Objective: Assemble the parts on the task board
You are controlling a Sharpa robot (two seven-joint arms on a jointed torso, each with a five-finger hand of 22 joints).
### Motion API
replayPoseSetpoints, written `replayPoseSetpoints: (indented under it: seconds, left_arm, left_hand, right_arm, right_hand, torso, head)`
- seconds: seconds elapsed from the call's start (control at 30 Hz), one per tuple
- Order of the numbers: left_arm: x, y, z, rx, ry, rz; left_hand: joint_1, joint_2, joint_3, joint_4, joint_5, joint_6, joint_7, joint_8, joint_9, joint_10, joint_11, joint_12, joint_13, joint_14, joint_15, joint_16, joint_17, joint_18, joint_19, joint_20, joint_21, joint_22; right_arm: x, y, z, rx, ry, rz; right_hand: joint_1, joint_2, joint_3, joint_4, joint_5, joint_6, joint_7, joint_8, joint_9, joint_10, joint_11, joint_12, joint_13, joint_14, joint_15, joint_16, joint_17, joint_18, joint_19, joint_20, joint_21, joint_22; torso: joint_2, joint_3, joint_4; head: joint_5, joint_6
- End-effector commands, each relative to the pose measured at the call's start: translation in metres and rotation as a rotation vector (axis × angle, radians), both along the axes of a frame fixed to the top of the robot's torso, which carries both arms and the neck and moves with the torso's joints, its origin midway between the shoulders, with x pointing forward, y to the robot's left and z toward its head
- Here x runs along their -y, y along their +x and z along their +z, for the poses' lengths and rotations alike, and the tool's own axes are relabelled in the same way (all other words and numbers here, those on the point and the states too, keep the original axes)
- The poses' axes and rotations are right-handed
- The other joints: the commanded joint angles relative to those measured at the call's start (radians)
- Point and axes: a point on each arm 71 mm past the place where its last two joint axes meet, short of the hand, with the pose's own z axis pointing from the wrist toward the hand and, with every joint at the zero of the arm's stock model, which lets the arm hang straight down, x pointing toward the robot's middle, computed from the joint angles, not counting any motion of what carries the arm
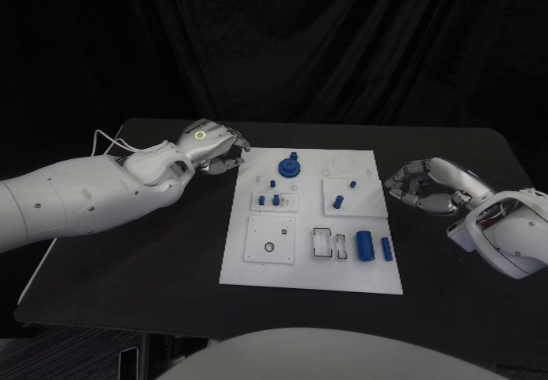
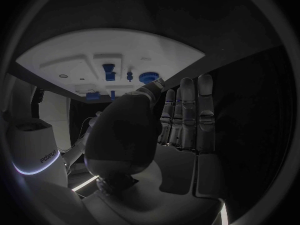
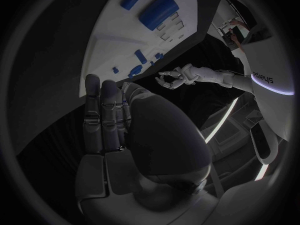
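- White task board point(image 1: 310, 273) carries blue parts point(image 1: 364, 245) in its recesses.
- Left hand point(image 1: 212, 146) and right hand point(image 1: 425, 186): fingers curled, nothing visibly held; palms hidden.

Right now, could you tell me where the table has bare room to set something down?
Bare table lies in front of the task board and along its left side, below the left robot hand. The strip between the board's right edge and the right robot hand is bare too.
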Motion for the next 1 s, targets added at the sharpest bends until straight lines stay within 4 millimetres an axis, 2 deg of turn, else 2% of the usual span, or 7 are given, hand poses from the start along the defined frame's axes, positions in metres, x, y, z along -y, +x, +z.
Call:
replayPoseSetpoints:
  seconds: [0.03, 0.13, 0.2, 0.27, 0.37, 0.73, 1.0]
  left_arm:
    - [-0.003, -0.010, 0.015, 0.020, -0.214, -0.064]
    - [-0.012, -0.015, 0.017, -0.126, -0.394, -0.066]
    - [-0.016, -0.017, 0.017, -0.242, -0.535, -0.073]
    - [-0.018, -0.020, 0.016, -0.381, -0.697, -0.090]
    - [-0.012, -0.025, 0.015, -0.564, -0.903, -0.150]
    - [0.019, -0.068, -0.014, -0.948, -1.398, -0.292]
    - [0.022, -0.099, -0.043, -1.055, -1.549, -0.310]
  left_hand:
    - [0.008, -0.004, 0.012, 0.019, 0.047, 0.032, -0.001, 0.020, 0.006, -0.007, -0.009, 0.030, 0.011, -0.073, 0.004, -0.085, -0.012, 0.009, -0.101, 0.016, -0.085, -0.024]
    - [0.003, 0.003, 0.011, 0.034, 0.066, 0.035, 0.032, 0.022, 0.007, -0.020, 0.022, 0.038, 0.013, -0.107, 0.018, -0.123, -0.017, -0.002, -0.149, 0.030, -0.122, -0.035]
    - [0.008, 0.006, 0.014, 0.042, 0.087, 0.030, 0.066, 0.018, 0.005, -0.040, 0.068, 0.044, 0.011, -0.194, 0.099, -0.197, -0.038, -0.018, -0.255, 0.045, -0.190, -0.055]
    - [0.013, 0.025, 0.007, 0.064, 0.203, -0.011, 0.086, -0.015, -0.016, -0.107, 0.169, 0.012, -0.029, -0.326, 0.176, -0.337, -0.113, -0.054, -0.389, 0.088, -0.259, -0.113]
    - [0.021, 0.057, -0.043, 0.087, 0.372, -0.045, 0.107, -0.045, -0.041, -0.207, 0.185, -0.050, -0.086, -0.469, 0.198, -0.486, -0.199, -0.069, -0.585, 0.088, -0.274, -0.215]
    - [-0.040, 0.202, -0.263, 0.125, 0.299, -0.207, 0.121, -0.082, -0.158, -0.482, 0.131, -0.123, -0.256, -0.772, 0.191, -0.776, -0.395, -0.027, -0.876, 0.119, -0.287, -0.732]
    - [-0.155, 0.298, -0.405, 0.127, 0.231, -0.319, 0.084, -0.089, -0.208, -0.590, 0.137, -0.115, -0.271, -0.840, 0.196, -0.808, -0.403, -0.033, -0.934, 0.123, -0.294, -0.894]
  right_arm:
    - [0.000, 0.006, 0.013, 0.017, -0.005, -0.041]
    - [-0.003, 0.016, 0.027, 0.027, -0.015, -0.050]
    - [-0.006, 0.022, 0.036, 0.027, -0.031, -0.055]
    - [-0.011, 0.028, 0.045, 0.027, -0.061, -0.053]
    - [-0.020, 0.034, 0.055, 0.036, -0.122, -0.038]
    - [-0.051, 0.052, 0.061, 0.147, -0.341, 0.054]
    - [-0.057, 0.055, 0.044, 0.173, -0.447, 0.096]
  right_hand:
    - [-0.001, -0.010, 0.005, -0.004, 0.003, 0.007, 0.001, 0.003, 0.001, 0.005, 0.001, -0.004, -0.002, 0.003, 0.000, -0.004, 0.000, 0.009, 0.003, -0.001, 0.004, 0.024]
    - [0.001, -0.014, 0.008, -0.006, 0.004, -0.001, 0.004, -0.002, -0.001, -0.003, 0.004, -0.012, -0.006, -0.001, 0.001, -0.008, -0.007, 0.009, 0.002, -0.001, 0.004, 0.024]
    - [0.002, -0.016, 0.009, -0.006, 0.004, -0.004, 0.005, -0.005, -0.002, -0.007, 0.006, -0.015, -0.007, -0.002, 0.003, -0.009, -0.007, 0.008, 0.001, -0.001, 0.004, 0.025]
    - [0.000, -0.023, 0.015, -0.004, -0.009, -0.040, 0.016, -0.027, -0.013, -0.040, 0.018, -0.044, -0.020, -0.008, 0.012, -0.012, -0.011, 0.006, -0.005, 0.004, 0.006, 0.025]
    - [0.001, -0.032, 0.022, -0.003, -0.028, -0.095, 0.018, -0.058, -0.029, -0.055, 0.023, -0.072, -0.036, -0.016, 0.017, -0.015, -0.014, 0.006, -0.013, 0.009, 0.005, 0.024]
    - [-0.016, -0.055, 0.017, 0.005, -0.096, -0.112, 0.006, -0.080, -0.037, -0.084, 0.032, -0.140, -0.074, -0.017, 0.024, -0.014, -0.021, 0.008, -0.018, 0.019, 0.002, 0.021]
    - [-0.028, -0.057, 0.010, 0.007, -0.109, -0.118, 0.000, -0.088, -0.038, -0.078, 0.033, -0.147, -0.079, -0.015, 0.025, -0.012, -0.022, 0.008, -0.016, 0.021, -0.002, 0.020]
  torso:
    - [-0.001, -0.0011, -0.0006]
    - [-0.002, -0.0021, 0.0001]
    - [-0.003, -0.0039, 0.0026]
    - [-0.001, -0.0039, 0.0039]
    - [-0.002, -0.0038, 0.0029]
    - [-0.012, -0.0111, 0.0163]
    - [-0.012, -0.0205, 0.0342]
  head:
    - [0.002, 0.000]
    - [0.004, 0.000]
    - [0.000, 0.000]
    - [-0.002, 0.000]
    - [-0.002, 0.000]
    - [-0.020, 0.000]
    - [-0.051, 0.000]
